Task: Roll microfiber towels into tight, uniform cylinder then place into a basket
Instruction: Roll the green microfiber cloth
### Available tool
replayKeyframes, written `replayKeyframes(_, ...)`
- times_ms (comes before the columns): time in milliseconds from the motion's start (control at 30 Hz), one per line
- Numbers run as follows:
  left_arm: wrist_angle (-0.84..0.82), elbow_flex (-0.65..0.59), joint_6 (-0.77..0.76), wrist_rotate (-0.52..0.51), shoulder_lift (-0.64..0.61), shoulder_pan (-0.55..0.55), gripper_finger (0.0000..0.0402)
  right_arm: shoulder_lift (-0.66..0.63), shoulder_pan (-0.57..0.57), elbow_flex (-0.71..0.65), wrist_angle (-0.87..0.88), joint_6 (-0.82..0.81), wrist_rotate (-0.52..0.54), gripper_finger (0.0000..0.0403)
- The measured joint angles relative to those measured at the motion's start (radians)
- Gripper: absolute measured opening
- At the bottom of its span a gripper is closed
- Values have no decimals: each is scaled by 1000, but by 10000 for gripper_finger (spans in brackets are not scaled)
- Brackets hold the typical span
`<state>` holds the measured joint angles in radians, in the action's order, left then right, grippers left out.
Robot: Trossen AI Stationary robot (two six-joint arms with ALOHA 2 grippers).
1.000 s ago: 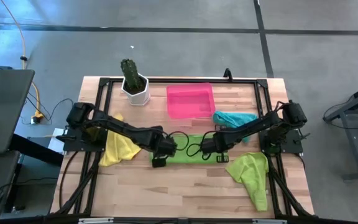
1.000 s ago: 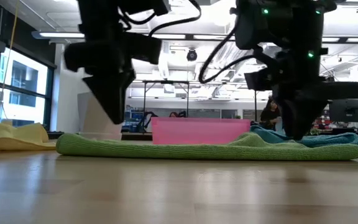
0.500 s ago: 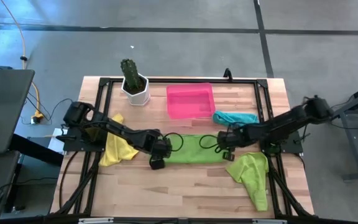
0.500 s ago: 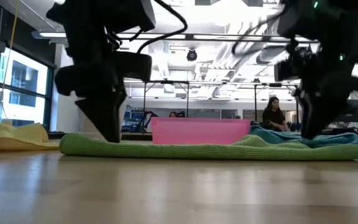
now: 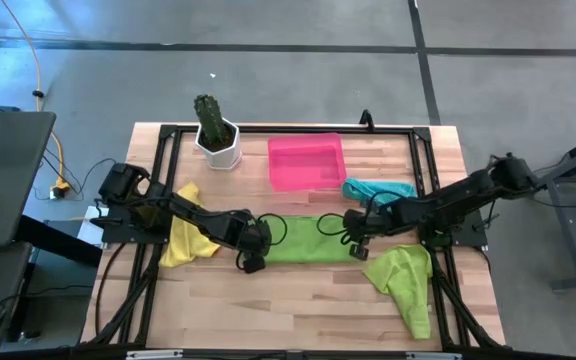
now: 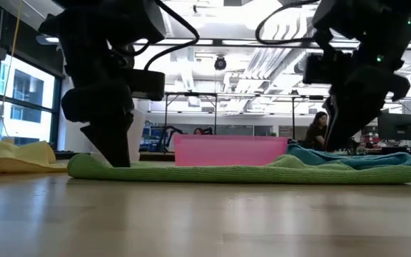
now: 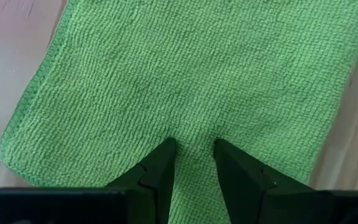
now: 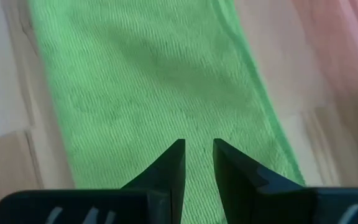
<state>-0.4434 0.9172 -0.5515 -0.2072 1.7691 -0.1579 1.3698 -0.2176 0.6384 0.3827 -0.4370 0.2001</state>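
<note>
At the left end of the folded lime green towel (image 5: 303,241), the left gripper (image 5: 251,256) presses its tips down onto the cloth; the left wrist view shows its two dark fingers (image 7: 160,165) parted by a narrow gap, touching the fabric but pinching nothing. A second ago this gripper sat slightly further in along the strip; it has since slid outward to the very end. At the opposite end, the right gripper (image 5: 356,239) holds its tips just above the towel, its fingers (image 8: 169,163) a narrow slit apart with only flat green cloth between them. Its tips have barely moved over the last second, but its arm has straightened and swung away to the right.

Between the two grippers the towel lies flat as a long, narrow strip across the middle of the table (image 5: 298,310). It looks much the same as a moment ago; no roll has begun yet.

Beyond the strip, the pink basket (image 5: 306,160) sits near the far edge, holding nothing visible. A teal towel (image 5: 378,189) lies just beside its right side. A yellow towel (image 5: 186,238) is crumpled at the left, and a second lime green towel (image 5: 406,280) at the near right. A potted cactus (image 5: 214,130) stands left of the basket.
</note>
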Motion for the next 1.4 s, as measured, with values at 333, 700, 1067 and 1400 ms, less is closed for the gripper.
replayKeyframes(333,-5,0,-25,-6,3,-30,106,127,-5,4,9,-11,-71,73)
replayKeyframes(700,-40,0,-90,-11,-5,-61,106,133,-26,4,51,-12,-50,73)
replayKeyframes(1067,-10,20,-24,-54,-120,-59,106,137,-26,52,86,17,-54,73)
replayKeyframes(1400,-13,25,16,-206,-107,-1,106,136,-25,58,129,46,6,73)
